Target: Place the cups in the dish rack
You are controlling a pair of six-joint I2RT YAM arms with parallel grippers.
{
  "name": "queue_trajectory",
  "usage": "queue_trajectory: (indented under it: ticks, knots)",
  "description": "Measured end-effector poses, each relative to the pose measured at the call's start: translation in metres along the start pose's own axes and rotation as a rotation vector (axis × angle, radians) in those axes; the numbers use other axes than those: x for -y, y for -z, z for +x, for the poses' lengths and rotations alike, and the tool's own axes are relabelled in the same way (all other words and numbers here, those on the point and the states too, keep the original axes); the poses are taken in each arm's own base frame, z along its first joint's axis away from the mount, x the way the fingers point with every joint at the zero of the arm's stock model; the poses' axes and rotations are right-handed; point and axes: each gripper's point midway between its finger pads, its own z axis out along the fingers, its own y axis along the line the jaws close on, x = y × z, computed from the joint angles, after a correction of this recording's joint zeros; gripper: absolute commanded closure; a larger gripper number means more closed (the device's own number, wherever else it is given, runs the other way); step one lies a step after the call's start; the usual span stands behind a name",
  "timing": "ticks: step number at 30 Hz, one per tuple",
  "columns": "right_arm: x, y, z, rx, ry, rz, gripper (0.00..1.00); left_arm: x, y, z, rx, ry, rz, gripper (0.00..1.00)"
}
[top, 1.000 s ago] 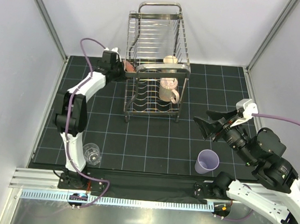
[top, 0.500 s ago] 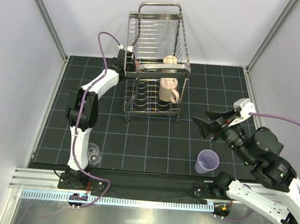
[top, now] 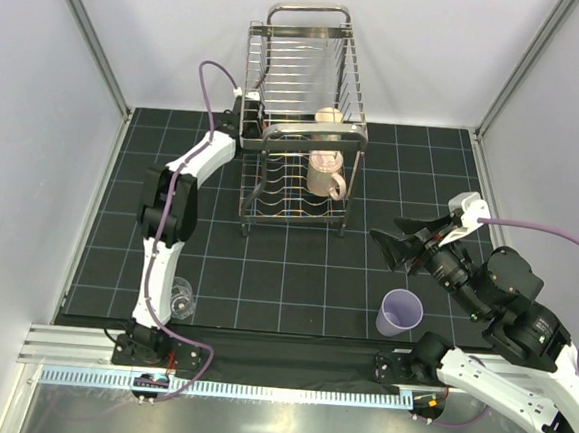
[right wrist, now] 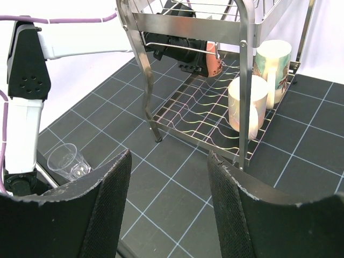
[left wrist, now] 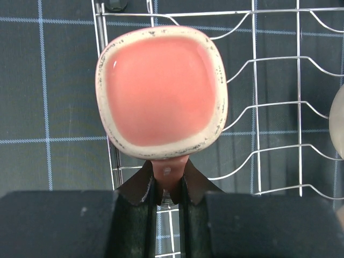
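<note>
Left tool (left wrist: 169,200) clenched on pink cup (left wrist: 162,91) handle; cup inside dish rack (top: 311,130) left side, above lower tier. Right tool (right wrist: 169,161) released, hovering near right. Lavender tumbler (top: 400,312) on counter (top: 295,277) near right; clear glass (top: 177,296) near left.

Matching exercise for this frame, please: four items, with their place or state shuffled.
1 pink mug
2 lavender tumbler
3 clear glass
4 right gripper

A on the mat, near edge, left side
B open, empty
C on the mat, near edge, right side
D held by the left gripper at the dish rack

Pairs: 1-D, 2-C, 3-A, 4-B
</note>
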Motion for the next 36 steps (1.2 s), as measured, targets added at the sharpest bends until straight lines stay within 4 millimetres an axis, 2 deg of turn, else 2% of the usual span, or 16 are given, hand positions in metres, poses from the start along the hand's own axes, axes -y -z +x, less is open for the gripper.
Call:
queue_trajectory:
  ticks: [1,3,9,13,15,19,25,30,36]
  knots:
    - [0.0,0.0,0.0,0.0,0.0,0.0,0.4,0.0,0.0,0.0,-0.002,-0.002,-0.001,0.89]
    - [0.0,0.0,0.0,-0.001,-0.001,0.0,0.4,0.0,-0.001,0.0,-0.004,-0.004,-0.007,0.77]
    - [0.0,0.0,0.002,-0.006,-0.003,0.001,0.4,-0.001,0.001,-0.006,0.004,-0.004,-0.016,0.62]
    - [0.0,0.0,0.002,-0.009,-0.003,0.002,0.4,-0.001,0.001,-0.006,0.003,-0.001,-0.016,0.59]
    - [0.0,-0.001,0.003,-0.014,-0.005,0.002,0.4,-0.001,0.001,-0.006,0.003,-0.001,-0.016,0.53]
    - [0.0,-0.003,0.006,-0.026,-0.015,0.005,0.4,-0.002,0.005,-0.002,-0.005,0.0,-0.019,0.48]
    - [-0.001,-0.004,0.007,-0.028,-0.023,0.005,0.39,-0.006,0.035,-0.007,0.007,0.007,-0.018,0.43]
    - [-0.001,-0.007,0.009,-0.039,-0.021,0.008,0.4,-0.022,0.06,-0.01,0.01,0.042,-0.036,0.41]
    - [0.0,-0.012,0.017,-0.071,-0.015,0.018,0.39,-0.041,0.108,-0.021,0.054,0.149,-0.029,0.41]
